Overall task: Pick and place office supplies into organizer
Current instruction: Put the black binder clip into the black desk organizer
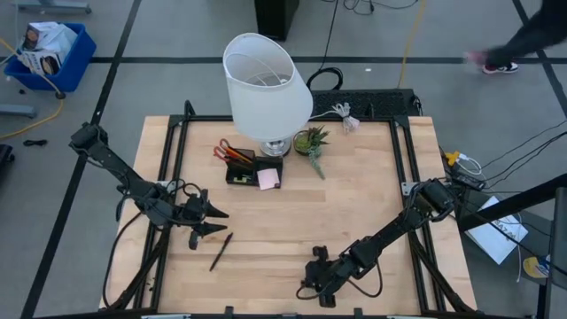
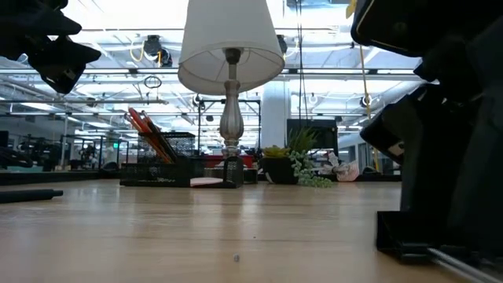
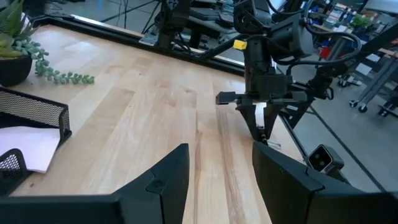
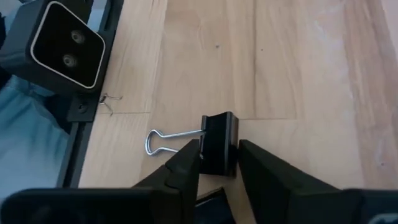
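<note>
A small black clip [image 4: 217, 142] with silver wire handles lies on the wooden table near its front edge, and my right gripper [image 4: 217, 158] is down over it and closing on it. That gripper [image 1: 321, 282] also shows in the high view. My left gripper [image 1: 213, 221] hovers open and empty over the table's left part. A black pen [image 1: 221, 251] lies on the wood just in front of it. The black mesh organizer [image 1: 252, 168] stands by the lamp's base, with red-handled scissors and orange pencils sticking up from it. A pink sticky-note pad [image 1: 268, 179] sits at its right end. My right gripper has the clip's black body [image 4: 219, 127] between its two fingers [image 4: 186, 163], one on each side. The fingers slant down at it from above. The clip lies flat on the table, and its wire handles [image 4: 163, 138] stick out sideways past one finger.
A big white-shaded lamp [image 1: 264, 84] and a small potted plant [image 1: 310, 142] stand at the back middle. A black camera block [image 4: 65, 46] sits on the table's front rail, close to the clip. A person's foot [image 1: 500, 64] shows on the floor at the far right.
</note>
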`<state>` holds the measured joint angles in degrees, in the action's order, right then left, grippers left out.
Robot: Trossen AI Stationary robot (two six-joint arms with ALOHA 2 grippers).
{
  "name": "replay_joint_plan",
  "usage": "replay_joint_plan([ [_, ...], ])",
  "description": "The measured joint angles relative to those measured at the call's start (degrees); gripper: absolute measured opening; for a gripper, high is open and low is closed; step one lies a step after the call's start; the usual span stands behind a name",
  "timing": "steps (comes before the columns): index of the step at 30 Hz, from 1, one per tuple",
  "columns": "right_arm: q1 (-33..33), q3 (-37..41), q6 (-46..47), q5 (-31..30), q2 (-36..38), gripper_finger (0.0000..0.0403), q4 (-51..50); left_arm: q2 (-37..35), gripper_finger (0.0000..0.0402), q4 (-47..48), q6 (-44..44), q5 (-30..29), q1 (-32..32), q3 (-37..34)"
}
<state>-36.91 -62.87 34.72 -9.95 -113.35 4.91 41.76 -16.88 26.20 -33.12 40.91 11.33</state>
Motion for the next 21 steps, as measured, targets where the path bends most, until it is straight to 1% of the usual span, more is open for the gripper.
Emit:
replay_joint_plan([
  [5, 0.0, 0.0, -3.7, -1.2, -0.1, 0.0075, 0.1, 0.0, 0.0179, 0.0, -0.2, -0.1, 0.0, 0.0],
  [9, 0.2, 0.1, -6.1, -5.3, -0.1, 0.0042, 0.8, 0.0, 0.0179, -0.1, -0.4, -1.8, 0.0, 0.0],
  [13, 1.6, 0.1, -8.3, -5.5, -0.1, 0.0011, 1.4, 0.0, 0.0179, -0.1, -0.4, -2.7, 0.0, 0.0],
  [17, 3.2, 0.1, -9.3, -5.4, -0.2, 0.0005, 2.9, 0.0, 0.0179, -0.1, -0.4, -2.9, 0.0, 0.0],
  [21, 5.1, 0.2, -12.3, -5.3, -0.4, 0.0003, 6.0, 0.0, 0.0179, -0.1, -0.4, -2.9, 0.0, 0.0],
])
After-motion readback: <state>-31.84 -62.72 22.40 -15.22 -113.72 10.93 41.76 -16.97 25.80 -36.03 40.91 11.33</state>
